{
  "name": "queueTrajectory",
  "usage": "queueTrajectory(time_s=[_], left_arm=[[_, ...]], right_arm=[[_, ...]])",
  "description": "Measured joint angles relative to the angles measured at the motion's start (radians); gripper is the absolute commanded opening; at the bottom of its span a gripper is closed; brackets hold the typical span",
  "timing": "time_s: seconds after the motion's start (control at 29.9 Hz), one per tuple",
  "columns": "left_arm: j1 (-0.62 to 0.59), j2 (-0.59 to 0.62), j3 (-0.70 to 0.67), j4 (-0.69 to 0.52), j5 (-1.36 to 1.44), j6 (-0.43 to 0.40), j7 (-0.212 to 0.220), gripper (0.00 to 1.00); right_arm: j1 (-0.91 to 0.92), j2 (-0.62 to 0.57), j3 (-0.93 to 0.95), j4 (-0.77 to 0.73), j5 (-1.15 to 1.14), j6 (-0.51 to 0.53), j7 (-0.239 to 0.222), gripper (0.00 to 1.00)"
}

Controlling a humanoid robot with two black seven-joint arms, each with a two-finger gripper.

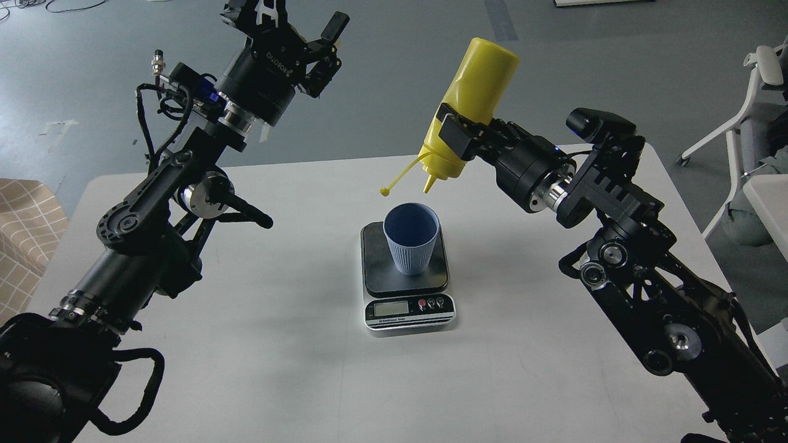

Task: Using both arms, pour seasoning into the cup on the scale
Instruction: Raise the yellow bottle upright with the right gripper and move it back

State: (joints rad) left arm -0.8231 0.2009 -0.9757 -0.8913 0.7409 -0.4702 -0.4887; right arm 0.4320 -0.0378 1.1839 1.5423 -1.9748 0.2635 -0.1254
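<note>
The dusty-blue ribbed cup (411, 239) stands upright on the dark platform of the small scale (408, 311), mid-table. My right gripper (458, 138) is shut on the yellow seasoning bottle (469, 114), held upside down and tilted, its nozzle (430, 183) pointing down a little above and to the right of the cup's rim. The bottle's tethered cap (385, 191) hangs to the left of the nozzle. My left gripper (289, 21) is raised high at the upper left, far from the cup, fingers spread and empty.
The white table (277, 344) carries only the scale and cup. A white chair (748, 117) stands off the table's right edge. A checked cloth surface (24, 234) lies at the left edge. Grey floor lies beyond the table.
</note>
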Motion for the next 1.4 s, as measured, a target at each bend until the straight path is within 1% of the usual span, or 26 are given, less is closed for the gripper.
queueTrajectory(time_s=[0.1, 0.23, 0.3, 0.4, 0.5, 0.64, 0.8, 0.9, 1.0, 1.1, 1.3, 1.4], left_arm=[[0.001, 0.0, 0.0, 0.0, 0.0, 0.0, 0.0, 0.98], [0.002, 0.0, 0.002, 0.0, 0.0, 0.0, 0.0, 0.98], [0.002, 0.0, 0.004, 0.0, 0.0, 0.0, 0.0, 0.98], [0.002, 0.0, 0.008, 0.0, 0.0, 0.0, 0.0, 0.98], [0.002, -0.002, 0.011, 0.0, 0.0, -0.001, 0.0, 0.98], [0.004, -0.004, 0.021, 0.002, 0.0, -0.002, 0.0, 0.98], [0.012, -0.003, 0.03, 0.004, 0.003, -0.004, 0.0, 0.98], [0.019, 0.002, 0.047, 0.009, 0.003, -0.004, 0.0, 0.98], [0.021, 0.008, 0.073, 0.014, 0.003, -0.004, 0.0, 0.98], [0.022, 0.022, 0.093, 0.019, 0.004, -0.005, 0.0, 0.98], [0.036, 0.032, 0.108, 0.026, 0.008, -0.005, 0.0, 0.98], [0.04, 0.032, 0.109, 0.029, 0.014, -0.005, 0.0, 0.98]], right_arm=[[0.01, 0.008, 0.057, 0.01, 0.258, -0.001, -0.019, 0.0], [0.009, 0.021, 0.167, 0.011, 0.641, -0.004, -0.075, 0.0], [0.004, 0.021, 0.219, 0.005, 0.839, -0.004, -0.094, 0.0], [-0.006, 0.003, 0.275, -0.01, 1.148, -0.001, -0.105, 0.0], [-0.027, -0.026, 0.321, -0.013, 1.333, 0.005, -0.106, 0.0], [-0.059, -0.032, 0.388, -0.011, 1.478, 0.043, -0.107, 0.0], [-0.139, -0.032, 0.441, -0.015, 1.651, 0.153, -0.107, 0.0], [-0.192, -0.012, 0.465, -0.071, 1.7, 0.209, -0.1, 0.0], [-0.234, 0.026, 0.474, -0.142, 1.726, 0.223, -0.097, 0.0], [-0.27, 0.036, 0.479, -0.209, 1.74, 0.224, -0.095, 0.0], [-0.303, 0.038, 0.479, -0.279, 1.802, 0.225, -0.1, 0.0], [-0.312, 0.038, 0.477, -0.29, 1.811, 0.225, -0.103, 0.0]])
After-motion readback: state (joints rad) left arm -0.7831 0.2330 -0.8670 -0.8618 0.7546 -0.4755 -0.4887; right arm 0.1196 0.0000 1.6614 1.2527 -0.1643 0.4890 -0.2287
